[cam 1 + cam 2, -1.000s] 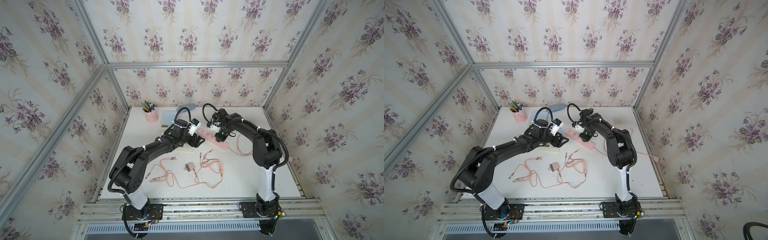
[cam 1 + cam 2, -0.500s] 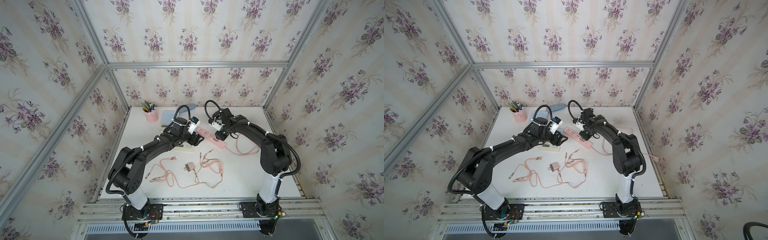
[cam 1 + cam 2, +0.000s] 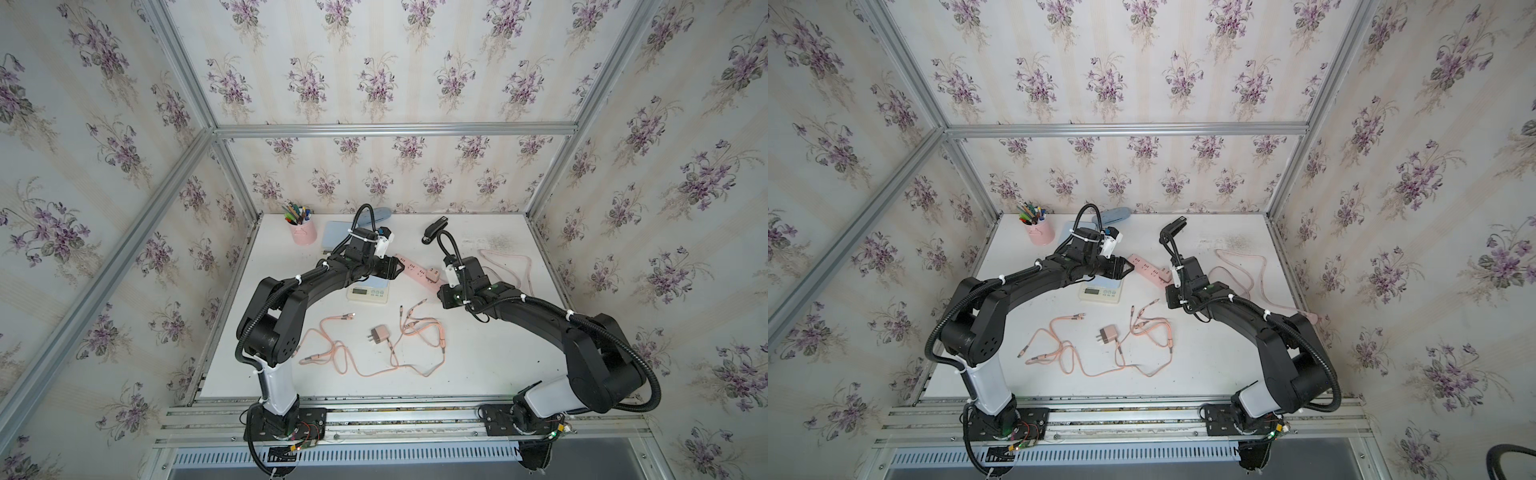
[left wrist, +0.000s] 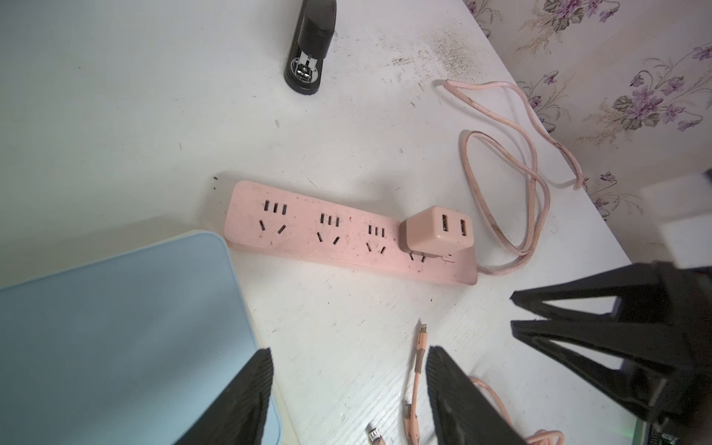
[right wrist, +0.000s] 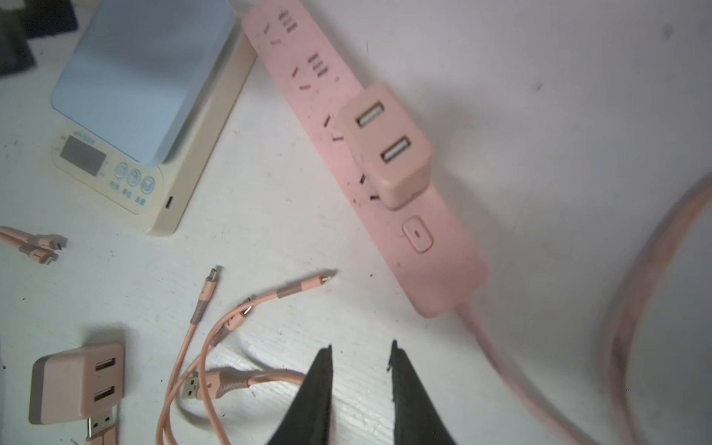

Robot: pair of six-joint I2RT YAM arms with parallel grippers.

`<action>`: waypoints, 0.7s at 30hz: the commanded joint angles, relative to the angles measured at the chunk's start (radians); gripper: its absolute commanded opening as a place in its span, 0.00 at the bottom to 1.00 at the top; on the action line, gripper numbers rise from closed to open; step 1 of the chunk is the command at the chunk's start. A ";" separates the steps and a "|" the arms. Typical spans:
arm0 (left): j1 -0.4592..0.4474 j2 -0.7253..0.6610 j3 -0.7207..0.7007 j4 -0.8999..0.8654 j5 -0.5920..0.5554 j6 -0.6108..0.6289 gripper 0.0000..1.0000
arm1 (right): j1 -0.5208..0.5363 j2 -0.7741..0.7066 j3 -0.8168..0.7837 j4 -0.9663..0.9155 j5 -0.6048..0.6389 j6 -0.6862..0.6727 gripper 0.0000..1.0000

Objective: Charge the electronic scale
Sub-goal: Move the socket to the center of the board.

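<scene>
Above white table (image 3: 498, 353), left gripper (image 4: 348, 350) wide, right gripper (image 5: 360, 345) narrower, seemingly empty.

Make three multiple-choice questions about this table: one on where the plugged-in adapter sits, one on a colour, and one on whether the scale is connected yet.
1. Where on the power strip is the plugged-in adapter?
A. In the socket farthest from the cord
B. In the socket beside the switch
C. Off the strip entirely

2. What colour is the platform of the scale?
A. Black
B. Red
C. Light blue

3. The scale's charging port is:
A. Empty
B. Holding a cable
C. Taped over

Answers:
1 B: the adapter stands right next to the switch, at the cord end.
2 C: the top plate is pale blue over a cream body.
3 A: the slot is bare, and the cable tips lie apart from it.
</scene>
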 commanded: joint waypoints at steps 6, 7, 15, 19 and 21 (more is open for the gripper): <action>-0.006 -0.069 -0.065 -0.045 -0.018 0.011 0.63 | -0.021 0.151 0.056 0.068 0.103 0.066 0.15; -0.008 -0.081 -0.079 -0.051 -0.017 0.021 0.63 | -0.031 0.169 0.071 0.063 0.103 0.056 0.15; -0.016 -0.188 -0.183 -0.099 -0.072 0.059 0.64 | -0.083 0.152 0.109 0.040 0.088 0.030 0.13; -0.017 -0.261 -0.238 -0.116 -0.066 0.111 0.64 | -0.062 0.027 0.072 -0.028 0.011 0.036 0.24; -0.023 -0.307 -0.264 -0.130 -0.057 0.146 0.64 | -0.031 -0.054 0.030 -0.063 -0.012 0.061 0.32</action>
